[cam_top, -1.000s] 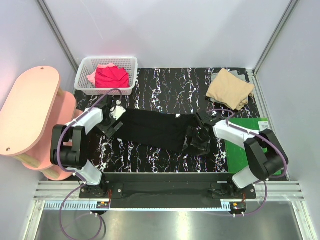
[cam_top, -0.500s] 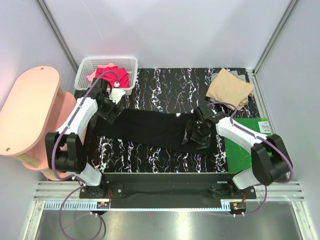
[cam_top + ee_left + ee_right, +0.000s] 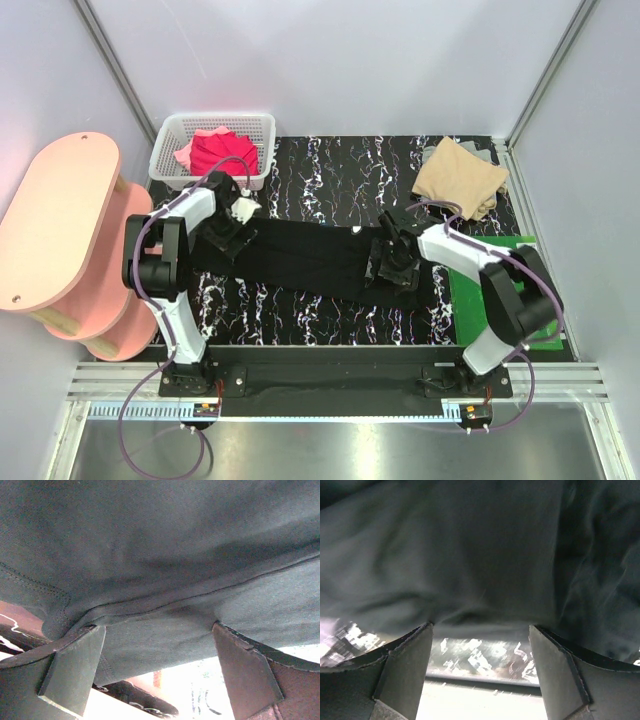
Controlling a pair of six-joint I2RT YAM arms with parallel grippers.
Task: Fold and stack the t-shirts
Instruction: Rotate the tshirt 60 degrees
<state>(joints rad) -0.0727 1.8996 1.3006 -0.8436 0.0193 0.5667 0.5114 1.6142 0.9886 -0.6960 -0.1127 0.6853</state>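
Note:
The black t-shirt (image 3: pixel 305 255) lies spread lengthwise across the marbled table, with a small pale print (image 3: pixel 356 231) near its far edge. At its left end, my left gripper (image 3: pixel 233 224) stands open, and its wrist view shows the hem (image 3: pixel 165 605) lying beyond the wide-apart fingertips of that left gripper (image 3: pixel 157 628). My right gripper (image 3: pixel 390 262) is at the shirt's right end, also open. Dark cloth (image 3: pixel 470 555) fills the view above that right gripper (image 3: pixel 480 628), with bare table between its fingers. A folded tan t-shirt (image 3: pixel 460 178) lies at the back right. Red (image 3: pixel 222 153) and pink (image 3: pixel 184 155) t-shirts sit in the basket.
The white mesh basket (image 3: pixel 166 153) stands at the back left corner. A green board (image 3: pixel 495 295) lies flat at the right, beside the right arm. A pink three-tier stool (image 3: pixel 55 225) stands off the table's left side. Grey walls close in the back and sides.
The shirt's left end has been drawn out to the left, so it lies longer and flatter. My left gripper swung back toward the basket, then came down again. My right gripper shifted slightly back and left.

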